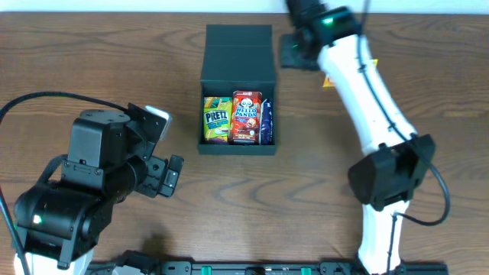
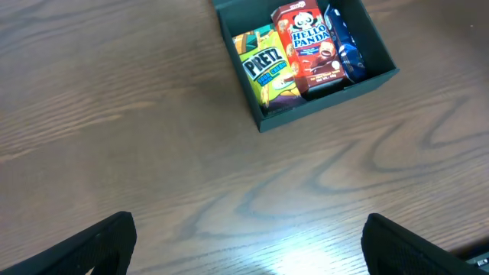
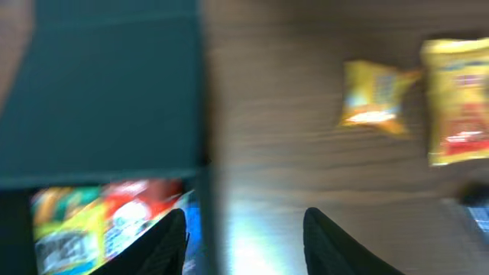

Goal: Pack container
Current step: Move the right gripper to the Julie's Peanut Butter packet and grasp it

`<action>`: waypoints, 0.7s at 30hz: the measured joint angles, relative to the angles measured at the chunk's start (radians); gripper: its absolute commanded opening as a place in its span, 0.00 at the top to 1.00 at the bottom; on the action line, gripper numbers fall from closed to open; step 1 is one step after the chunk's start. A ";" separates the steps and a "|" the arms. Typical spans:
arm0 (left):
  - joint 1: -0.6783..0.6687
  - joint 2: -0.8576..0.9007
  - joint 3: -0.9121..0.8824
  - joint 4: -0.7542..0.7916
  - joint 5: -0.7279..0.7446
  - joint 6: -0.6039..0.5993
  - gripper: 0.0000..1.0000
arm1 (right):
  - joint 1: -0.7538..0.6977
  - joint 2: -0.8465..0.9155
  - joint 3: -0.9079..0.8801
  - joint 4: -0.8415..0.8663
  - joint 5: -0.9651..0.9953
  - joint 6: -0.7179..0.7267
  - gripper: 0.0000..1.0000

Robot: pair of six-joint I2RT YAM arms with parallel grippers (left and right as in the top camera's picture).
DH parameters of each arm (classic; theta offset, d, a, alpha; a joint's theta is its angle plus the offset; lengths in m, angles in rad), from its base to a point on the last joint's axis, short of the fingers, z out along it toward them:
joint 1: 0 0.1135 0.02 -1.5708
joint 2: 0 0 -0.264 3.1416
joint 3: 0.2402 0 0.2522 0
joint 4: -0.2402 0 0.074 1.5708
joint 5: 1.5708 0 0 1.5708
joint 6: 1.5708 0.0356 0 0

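Note:
The container [image 1: 238, 53] is a dark teal-black box at the table's back middle, its flap lid lying open away from me. Standing side by side inside are a green-yellow Pretz box [image 1: 217, 120], a red Hello Panda box [image 1: 246, 117] and a blue pack [image 1: 267, 122]. My right gripper [image 1: 294, 52] hovers open beside the lid's right edge. In the blurred right wrist view the container's [image 3: 107, 99] right wall runs between its fingertips [image 3: 244, 244], which hold nothing. My left gripper [image 1: 170, 174] rests wide open over bare table to the container's front left, with the container [image 2: 328, 99] far ahead of it.
Two yellow snack packs [image 3: 374, 95] [image 3: 458, 99] lie on the wood right of the container. Only a corner of each yellow pack [image 1: 328, 79] shows in the overhead view, under the right arm. The right arm's white links cross the table's right half.

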 measured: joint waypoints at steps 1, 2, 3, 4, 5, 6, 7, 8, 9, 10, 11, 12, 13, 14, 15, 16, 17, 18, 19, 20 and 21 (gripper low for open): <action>0.000 0.000 0.000 0.000 0.000 0.000 0.05 | -0.031 0.000 0.000 0.001 0.013 -0.006 0.48; 0.000 0.000 0.000 0.000 0.000 0.000 0.05 | -0.058 0.000 0.000 0.004 0.025 -0.014 0.48; 0.000 0.000 0.000 0.000 0.000 0.000 0.05 | -0.080 0.000 0.000 0.008 0.035 -0.022 0.48; 0.000 0.000 0.000 0.000 0.000 0.000 0.05 | -0.105 0.000 0.000 0.014 0.047 -0.031 0.48; 0.000 0.000 0.000 0.000 0.000 0.000 0.05 | -0.119 0.000 0.000 0.018 0.051 -0.040 0.47; 0.000 0.000 0.000 0.000 0.000 0.000 0.05 | -0.137 0.000 0.000 0.029 0.055 -0.052 0.45; 0.000 0.000 0.000 0.000 0.000 0.000 0.05 | -0.155 0.000 0.000 0.042 0.057 -0.065 0.43; 0.000 0.000 0.000 0.000 0.000 0.000 0.05 | -0.169 0.000 -0.002 0.053 0.059 -0.073 0.42; 0.000 0.000 0.000 0.000 0.000 0.000 0.05 | -0.184 0.000 -0.008 0.068 0.061 -0.082 0.42; 0.000 0.000 0.000 0.000 0.000 0.000 0.05 | -0.199 0.000 -0.014 0.080 0.064 -0.085 0.42; 0.000 0.000 0.000 0.000 0.000 0.000 0.05 | -0.214 0.000 -0.026 0.097 0.065 -0.089 0.41; 0.000 0.000 0.000 0.000 0.000 0.000 0.05 | -0.231 0.000 -0.045 0.119 0.067 -0.093 0.41; 0.000 0.000 0.000 0.000 0.000 0.000 0.05 | -0.248 0.000 -0.068 0.142 0.068 -0.099 0.41; 0.000 0.000 0.000 0.000 0.000 0.000 0.05 | -0.260 0.000 -0.087 0.157 0.069 -0.103 0.41; 0.000 0.000 0.000 0.000 0.000 0.000 0.05 | -0.275 0.000 -0.116 0.182 0.070 -0.108 0.41; 0.000 0.000 0.000 0.000 0.000 0.000 0.05 | -0.287 0.000 -0.137 0.202 0.071 -0.114 0.39; 0.000 0.000 0.000 0.000 0.000 0.000 0.05 | -0.303 0.000 -0.169 0.238 0.071 -0.127 0.39; 0.000 0.000 0.000 0.000 0.000 0.000 0.05 | -0.314 0.000 -0.198 0.267 0.072 -0.138 0.38; 0.000 0.000 0.000 0.000 0.000 0.000 0.05 | -0.323 0.000 -0.222 0.296 0.072 -0.151 0.38; 0.000 0.000 0.000 0.000 0.000 0.000 0.05 | -0.332 0.000 -0.246 0.330 0.072 -0.164 0.38; 0.000 0.000 0.000 0.000 0.000 0.000 0.05 | -0.340 0.000 -0.277 0.371 0.072 -0.179 0.38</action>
